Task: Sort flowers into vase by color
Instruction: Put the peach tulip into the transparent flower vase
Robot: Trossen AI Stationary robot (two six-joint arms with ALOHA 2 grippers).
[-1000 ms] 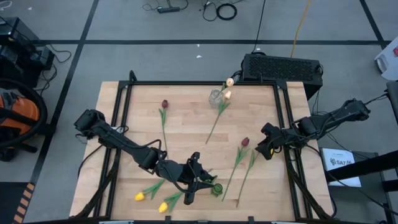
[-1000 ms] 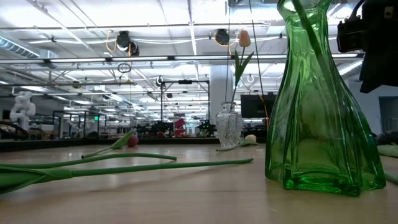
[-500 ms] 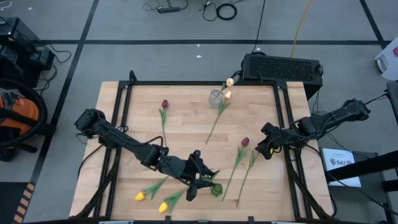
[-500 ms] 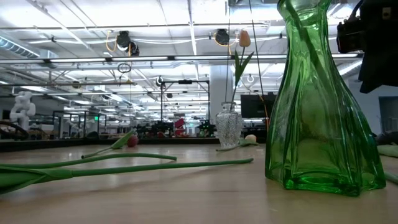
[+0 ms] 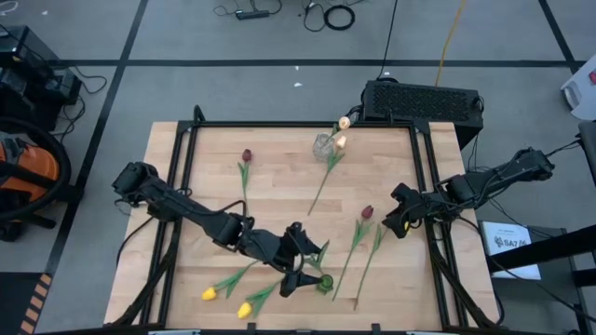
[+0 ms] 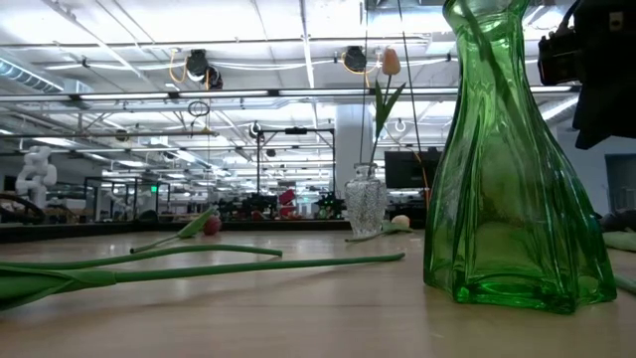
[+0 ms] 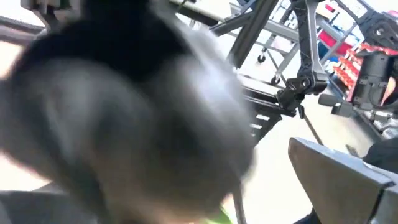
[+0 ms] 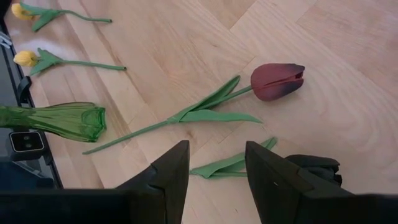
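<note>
Looking down on a wooden worktop (image 5: 279, 200) framed in black rails, with a black box (image 5: 424, 100) just beyond its back edge.

Stretched from the left edge toward the middle of the front edge: the left arm, ending in the left gripper (image 5: 304, 270), fingers spread wide, holding nothing, just beside the green vase (image 5: 324, 281).

Parked at the right edge: the right arm, with the right gripper (image 5: 395, 221) partly open and empty, fingers (image 8: 171, 171) apart above a dark red tulip (image 8: 277, 81).

Standing upright near the front edge, close to the low camera: that green vase, with a thin green stem showing through its neck; head colour impossible to tell.

Upright at the middle of the back edge: a clear vase (image 5: 323, 145) holding a pale peach tulip (image 6: 391, 62).

Lying flat on the wood:
- a dark red tulip (image 5: 247, 155) toward the back left
- a long stem (image 5: 321, 189) running from beside the clear vase toward the centre
- the dark red tulip under the right gripper, a second stem (image 5: 371, 256) alongside
- two yellow tulips (image 5: 226, 301) close together at the front edge, left of the green vase
</note>
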